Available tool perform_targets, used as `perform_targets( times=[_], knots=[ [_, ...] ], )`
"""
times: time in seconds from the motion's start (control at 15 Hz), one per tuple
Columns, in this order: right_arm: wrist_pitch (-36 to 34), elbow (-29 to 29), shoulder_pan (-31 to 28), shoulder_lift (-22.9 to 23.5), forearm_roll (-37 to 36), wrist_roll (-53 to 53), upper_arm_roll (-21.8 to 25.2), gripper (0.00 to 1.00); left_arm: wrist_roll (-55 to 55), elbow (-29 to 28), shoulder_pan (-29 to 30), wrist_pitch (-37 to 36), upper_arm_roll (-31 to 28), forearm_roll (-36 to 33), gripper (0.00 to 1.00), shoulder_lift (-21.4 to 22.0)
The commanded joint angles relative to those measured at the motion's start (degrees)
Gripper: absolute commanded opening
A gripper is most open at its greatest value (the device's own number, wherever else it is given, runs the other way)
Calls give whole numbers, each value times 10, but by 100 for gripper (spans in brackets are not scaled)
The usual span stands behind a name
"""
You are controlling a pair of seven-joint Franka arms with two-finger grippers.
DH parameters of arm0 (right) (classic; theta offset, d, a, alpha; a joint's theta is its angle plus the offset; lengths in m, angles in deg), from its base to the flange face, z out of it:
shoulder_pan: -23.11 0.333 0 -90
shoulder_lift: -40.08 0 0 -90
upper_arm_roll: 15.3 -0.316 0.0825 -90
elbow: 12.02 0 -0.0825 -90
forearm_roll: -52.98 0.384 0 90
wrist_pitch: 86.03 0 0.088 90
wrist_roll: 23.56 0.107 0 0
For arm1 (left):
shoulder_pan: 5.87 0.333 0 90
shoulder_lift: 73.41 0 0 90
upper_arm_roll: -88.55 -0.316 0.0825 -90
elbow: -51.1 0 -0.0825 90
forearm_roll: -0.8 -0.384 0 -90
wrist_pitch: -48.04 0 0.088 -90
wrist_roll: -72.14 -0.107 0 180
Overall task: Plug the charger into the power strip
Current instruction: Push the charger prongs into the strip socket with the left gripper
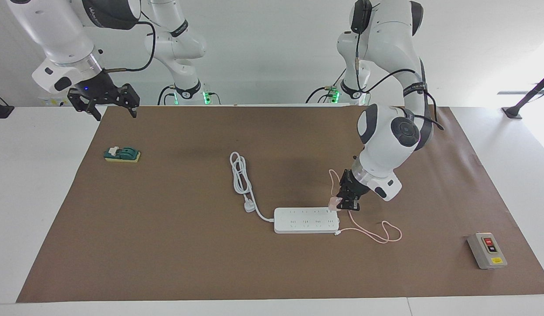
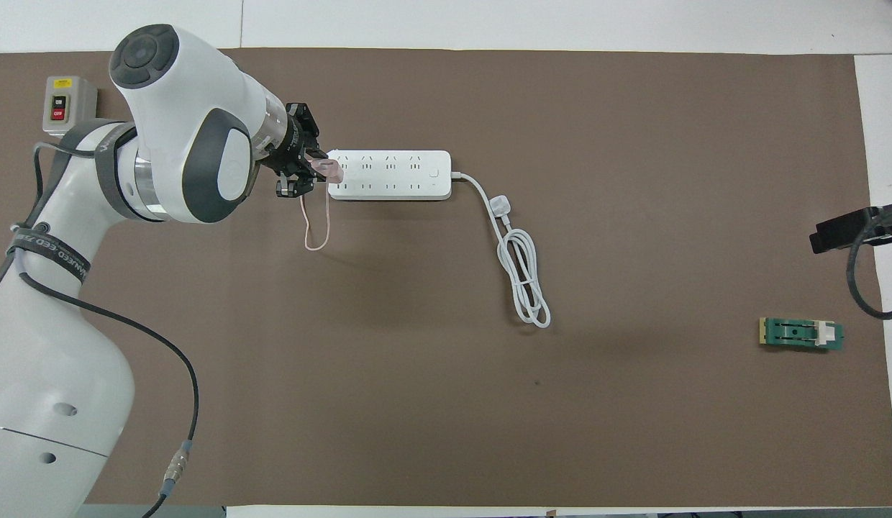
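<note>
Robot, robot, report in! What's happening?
Left hand shut on charger, over power strip end. Right hand waiting, open. Nothing blocking.

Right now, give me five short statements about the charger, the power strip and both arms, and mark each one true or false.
1. The left gripper holds the charger at the end of the power strip toward the left arm's end of the table. True.
2. The right gripper is pressing on the power strip. False: it waits raised over the mat's edge, holding nothing.
3. The power strip's white plug lies on the mat, unplugged. True.
4. The grey button box sits on the power strip. False: it stands apart, toward the left arm's end.
5. The green switch lies toward the right arm's end. True.
</note>
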Motion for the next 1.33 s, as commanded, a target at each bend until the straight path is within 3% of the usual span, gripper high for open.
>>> perform_targets(
  times=[0.0, 1.26],
  knots=[
    [0, -8, -6, -10, -8, -7, -6, 100, -10, -17, 3, 26, -1, 11, 0, 1],
    [1, -8, -6, -10, -8, -7, -6, 100, -31, -17, -5, 27, -1, 9, 0, -23]
  ],
)
